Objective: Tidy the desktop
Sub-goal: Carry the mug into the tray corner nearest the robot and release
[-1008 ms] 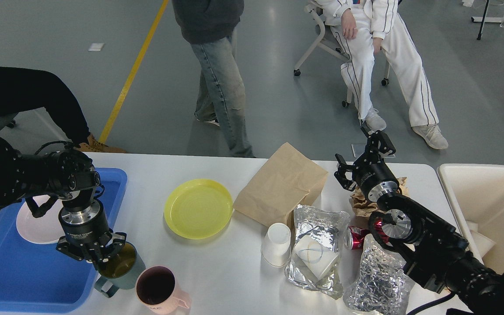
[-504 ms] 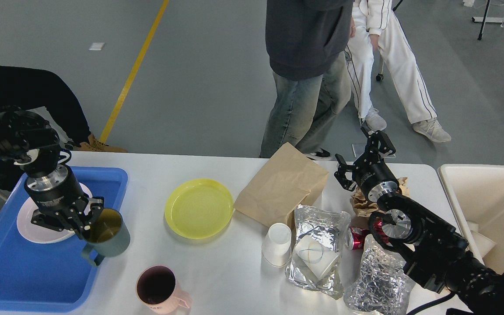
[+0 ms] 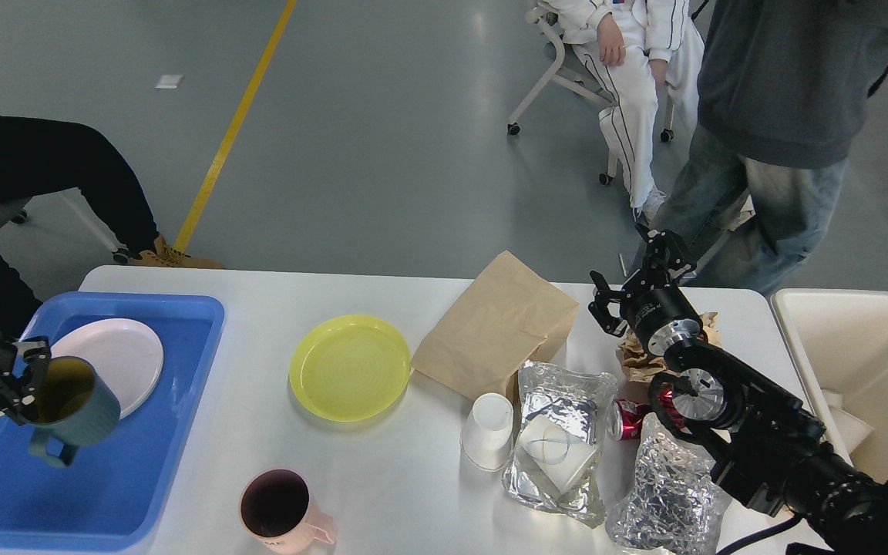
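The left gripper (image 3: 16, 385) pinches the rim of a dark teal-grey ceramic mug (image 3: 74, 408), holding it above the blue plastic tray (image 3: 182, 385), which sits at the left end of the wide white matte desktop (image 3: 259, 293). A white round plate (image 3: 116, 358) lies in the tray just beyond the mug. My advice: lower the mug upright onto bare tray floor nearer than the plate, handle clear of the tray wall, and release only once it rests. The right gripper (image 3: 640, 274) hovers with fingers spread, holding nothing, far from the tray.
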### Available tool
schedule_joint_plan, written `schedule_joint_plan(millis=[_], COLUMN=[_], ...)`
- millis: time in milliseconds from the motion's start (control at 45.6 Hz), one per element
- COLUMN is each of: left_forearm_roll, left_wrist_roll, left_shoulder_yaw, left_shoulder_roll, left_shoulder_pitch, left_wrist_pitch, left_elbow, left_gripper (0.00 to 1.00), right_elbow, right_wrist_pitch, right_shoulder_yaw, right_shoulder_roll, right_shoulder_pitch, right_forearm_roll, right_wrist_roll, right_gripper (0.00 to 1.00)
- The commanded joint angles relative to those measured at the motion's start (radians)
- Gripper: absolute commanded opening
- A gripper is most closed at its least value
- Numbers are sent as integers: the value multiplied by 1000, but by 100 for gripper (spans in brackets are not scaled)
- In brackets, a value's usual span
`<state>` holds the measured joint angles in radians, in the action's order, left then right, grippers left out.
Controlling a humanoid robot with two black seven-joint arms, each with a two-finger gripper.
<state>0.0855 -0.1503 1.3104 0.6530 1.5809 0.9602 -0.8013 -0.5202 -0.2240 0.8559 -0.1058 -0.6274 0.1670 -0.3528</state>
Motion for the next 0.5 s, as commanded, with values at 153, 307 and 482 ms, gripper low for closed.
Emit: schedule_joint_plan(millis=[153,307,482], left_forearm_roll=[-1,-3,-3], left_wrist_roll=[-3,-3,-3], left_shoulder_yaw=[-97,-115,-119], left_shoulder_roll=[181,188,185], left_shoulder_pitch=[-107,-159,-203], left_wrist_pitch=[0,0,0], left_elbow=[68,90,142], left_gripper=[0,0,0], right_elbow=[0,0,0], right_wrist_pitch=[0,0,0], right_shoulder_yaw=[0,0,0], right_shoulder_roll=[0,0,0], right_shoulder_pitch=[0,0,0], right_forearm_roll=[0,-1,-1], right_wrist_roll=[0,0,0], right_gripper=[100,100,100])
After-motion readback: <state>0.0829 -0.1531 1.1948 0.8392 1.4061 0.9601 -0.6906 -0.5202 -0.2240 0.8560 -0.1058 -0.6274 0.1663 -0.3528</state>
